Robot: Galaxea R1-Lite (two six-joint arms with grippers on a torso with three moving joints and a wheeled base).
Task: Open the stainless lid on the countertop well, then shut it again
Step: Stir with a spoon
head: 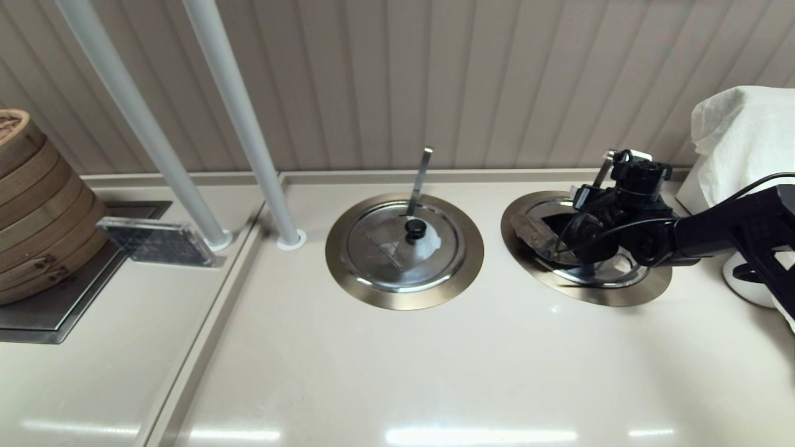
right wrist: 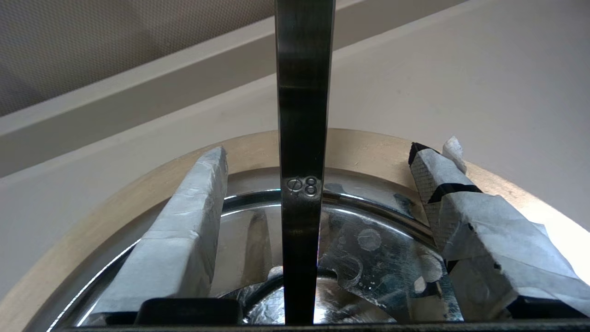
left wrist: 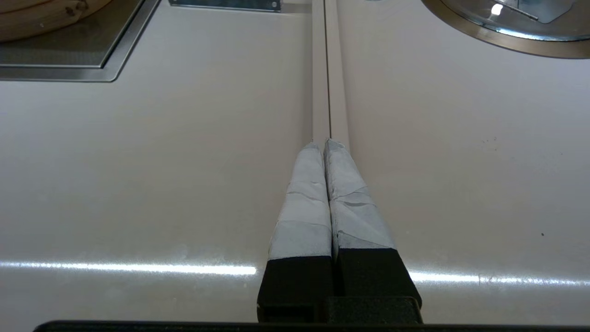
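Note:
The stainless lid (head: 612,271) sits in the countertop well, whose bronze-grey ring (head: 596,297) lies at the right. Its half-flap (head: 534,234) on the left side looks tilted up, with a dark gap beside it. My right gripper (head: 599,202) hovers over the lid's far part, and the knob is hidden under it. In the right wrist view that gripper (right wrist: 318,152) is open. The slanted utensil handle (right wrist: 304,92) runs between the taped fingers (right wrist: 184,230) without touching them. The shiny lid (right wrist: 378,240) and ring (right wrist: 364,147) lie below. My left gripper (left wrist: 325,144) is shut and empty over the counter seam.
The twin lid (head: 404,245), with a whitish patch and an upright handle, sits at the centre; its edge (left wrist: 516,18) shows in the left wrist view. Bamboo steamers (head: 31,205) stand far left and two white poles (head: 248,124) beside them. A white covered object (head: 745,143) stands far right.

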